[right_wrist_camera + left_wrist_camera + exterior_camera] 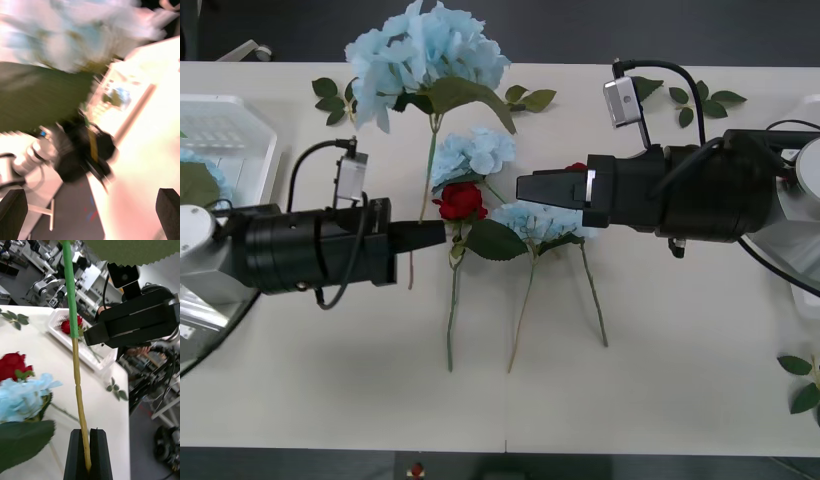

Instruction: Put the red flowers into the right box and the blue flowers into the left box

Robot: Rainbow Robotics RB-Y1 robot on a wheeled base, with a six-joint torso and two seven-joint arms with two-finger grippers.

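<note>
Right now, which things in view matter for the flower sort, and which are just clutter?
Job: blue flowers, red flowers, left box, right box, left hand shut on a stem, right hand open.
Lying about: loose leaf sprigs.

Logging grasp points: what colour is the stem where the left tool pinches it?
Yellowish-tan stem, turning green higher up; clearest in the left wrist view.
</note>
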